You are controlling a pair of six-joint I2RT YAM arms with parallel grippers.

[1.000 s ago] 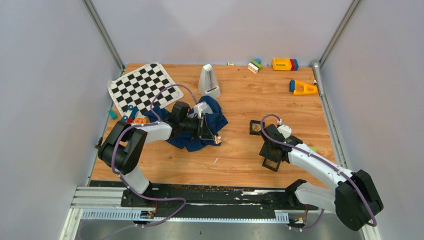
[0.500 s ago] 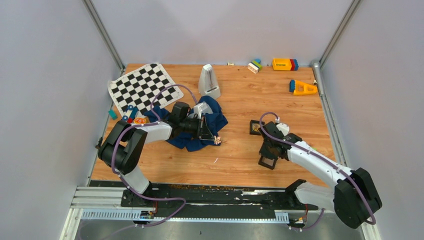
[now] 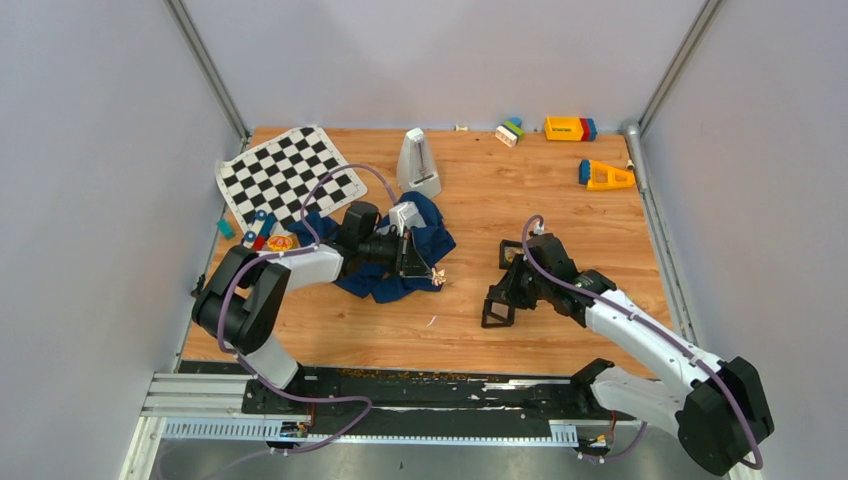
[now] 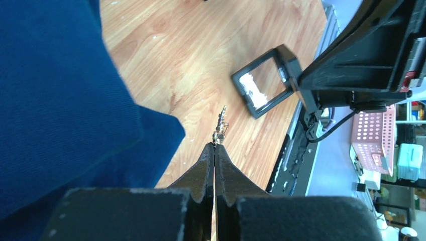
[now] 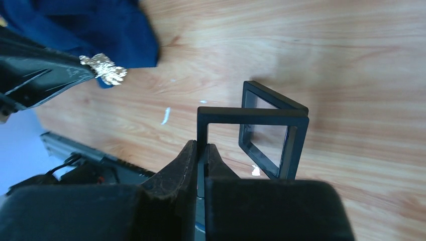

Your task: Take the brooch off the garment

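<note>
The brooch point(image 3: 437, 277) point(image 4: 219, 131) point(image 5: 104, 69), a tiny glittering gold piece, sticks out of the tip of my left gripper point(image 3: 430, 272) point(image 4: 214, 145), which is shut on it. It hangs over bare wood just off the edge of the garment point(image 3: 420, 240) point(image 4: 60, 100) point(image 5: 100, 25), a crumpled navy blue T-shirt. My right gripper point(image 3: 505, 290) point(image 5: 202, 145) is shut on one edge of an opened black square frame point(image 3: 497, 307) point(image 5: 251, 116) point(image 4: 263, 83). It holds the frame a little to the right of the brooch.
A second black frame point(image 3: 510, 252) lies behind the right arm. A chequered cloth point(image 3: 288, 175) and small toys point(image 3: 265, 232) sit at the left, a white wedge-shaped object point(image 3: 418, 163) behind the garment, and coloured blocks point(image 3: 570, 128) point(image 3: 605, 176) at the back right.
My right gripper has shut on the black frame and carried it left, towards the brooch. The left gripper has stayed put with the brooch in it.
</note>
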